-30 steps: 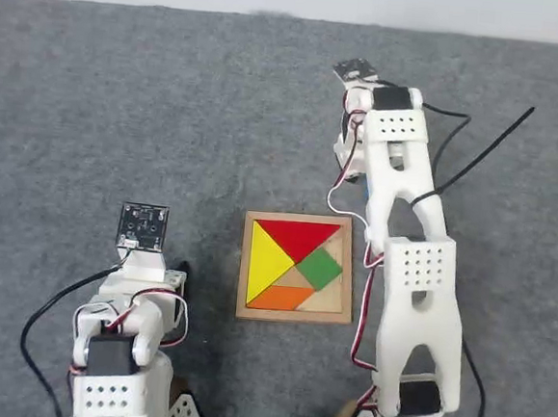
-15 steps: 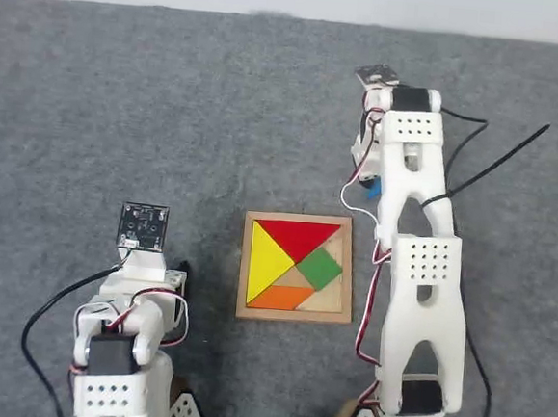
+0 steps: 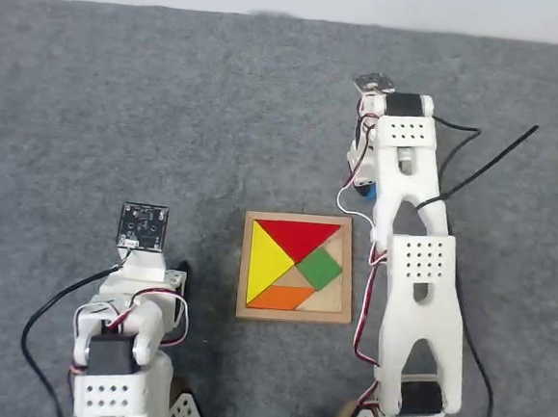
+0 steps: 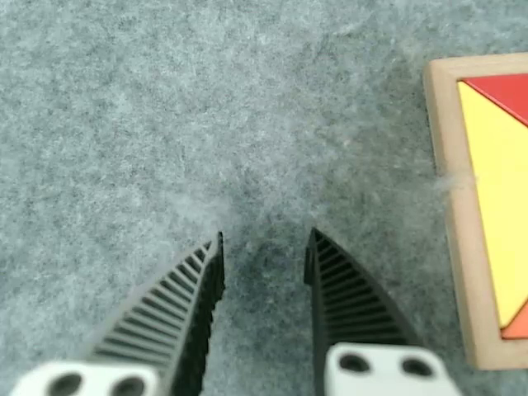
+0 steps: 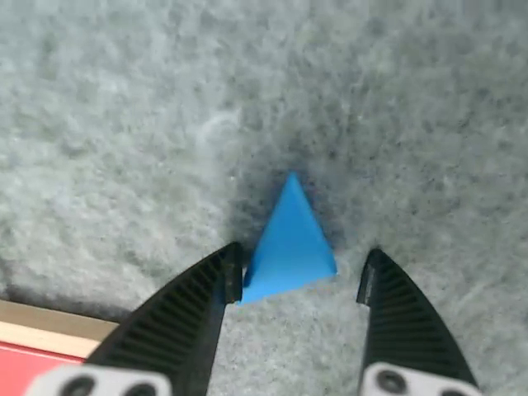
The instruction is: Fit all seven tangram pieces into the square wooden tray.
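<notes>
Right wrist view: right hand [image 5: 303, 254] spread wide around small blue triangular tangram piece [image 5: 289, 239], flat on grey felt tabletop [image 5: 124, 99] near far corner of square wooden tray [image 3: 295, 315]. One finger [image 5: 198, 305] touching a corner of the piece, the other apart. Risk on closing off-centre: piece shoved, spun, or squeezed out along its sloped edges. Left hand [image 4: 264, 247] likewise spread, low over bare felt beside tray. Already seated: red triangle [image 3: 296, 237], yellow triangle [image 3: 267, 263], green square [image 3: 321, 268], orange parallelogram [image 3: 280, 296].
</notes>
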Available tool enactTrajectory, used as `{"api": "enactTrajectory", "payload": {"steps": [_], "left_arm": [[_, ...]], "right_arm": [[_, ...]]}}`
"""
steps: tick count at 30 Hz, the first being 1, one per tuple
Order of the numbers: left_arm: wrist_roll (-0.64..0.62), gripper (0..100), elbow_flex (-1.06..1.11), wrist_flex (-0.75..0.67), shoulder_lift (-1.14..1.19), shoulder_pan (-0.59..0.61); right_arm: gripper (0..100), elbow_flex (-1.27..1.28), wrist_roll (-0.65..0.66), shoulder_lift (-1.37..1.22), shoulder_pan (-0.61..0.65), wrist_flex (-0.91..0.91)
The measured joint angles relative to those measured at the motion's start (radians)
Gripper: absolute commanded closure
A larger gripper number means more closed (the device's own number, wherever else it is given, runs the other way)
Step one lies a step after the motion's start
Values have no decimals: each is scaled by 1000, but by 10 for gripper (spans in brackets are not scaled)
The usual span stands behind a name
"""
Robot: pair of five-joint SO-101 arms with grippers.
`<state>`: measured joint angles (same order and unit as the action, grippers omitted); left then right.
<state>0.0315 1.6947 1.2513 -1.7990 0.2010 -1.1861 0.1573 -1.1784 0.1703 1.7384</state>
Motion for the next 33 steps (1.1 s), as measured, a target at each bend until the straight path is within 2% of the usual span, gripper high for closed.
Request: {"api": "enactTrajectory", "payload": {"steps": [6, 12, 25, 33], "left_arm": [[0, 850, 0, 0, 0, 0], [0, 850, 0, 0, 0, 0], [0, 850, 0, 0, 0, 0], [0, 850, 0, 0, 0, 0]], "right_arm": [[782, -31, 0, -8, -2, 2], [905, -81, 0, -18, -8, 0], [913, -84, 2, -18, -8, 0], [913, -112, 227, 55, 68, 15]]}}
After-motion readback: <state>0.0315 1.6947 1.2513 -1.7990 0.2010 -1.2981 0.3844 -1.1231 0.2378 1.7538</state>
